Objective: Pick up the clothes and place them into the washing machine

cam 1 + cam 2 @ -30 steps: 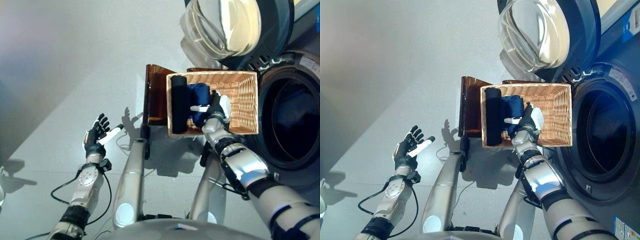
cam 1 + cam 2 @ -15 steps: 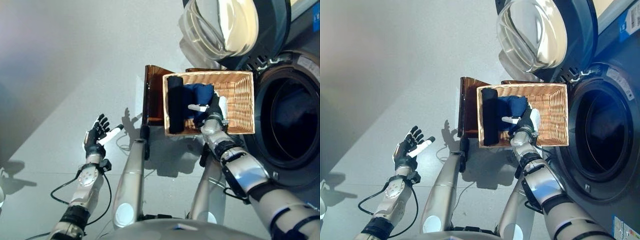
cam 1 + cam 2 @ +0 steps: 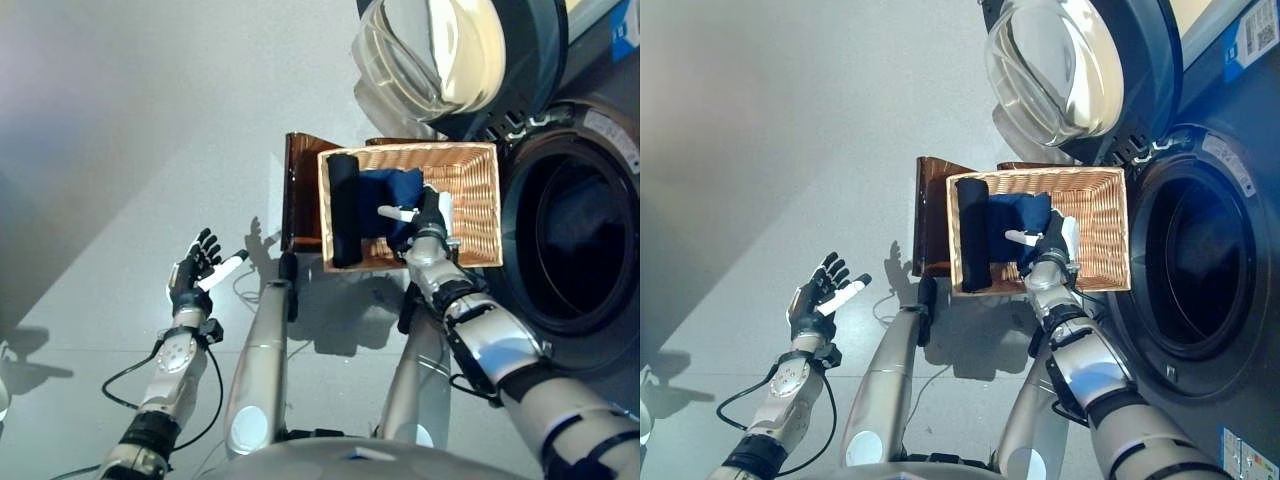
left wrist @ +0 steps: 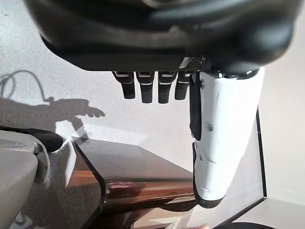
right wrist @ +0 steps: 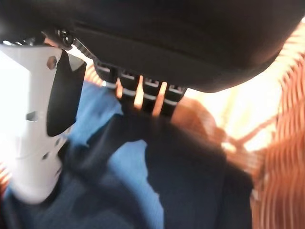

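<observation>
Right hand: down inside the wicker basket [image 3: 478,205], the right hand [image 3: 432,214] sits over the blue clothes, white-covered thumb stuck out sideways across the fabric. Its own wrist view shows fingers [image 5: 143,93] straight and loosely spread just above the cloth, nothing pinched between them and the thumb.
Blue clothes: a crumpled blue heap [image 3: 390,193] in the middle of the basket, right under and beside that hand; whether the fingertips actually touch it, cannot tell.
Black roll: a dark rolled garment [image 3: 344,208] lies lengthwise along the basket wall farthest from the washer, just beside the blue heap.
Basket: rectangular, woven, tan, perched on a brown stool [image 3: 303,190] whose top pokes out on the side away from the machine.
Washing machine: the drum opening [image 3: 562,240] gapes dark just beside the basket, at the robot's right; its round glass door [image 3: 430,50] is swung wide open above.
Left hand: well apart from all this, the left hand [image 3: 194,270] hangs out over the grey floor [image 3: 120,120], fingers spread and straight, holding nothing; its wrist view looks past them at the stool's edge.
</observation>
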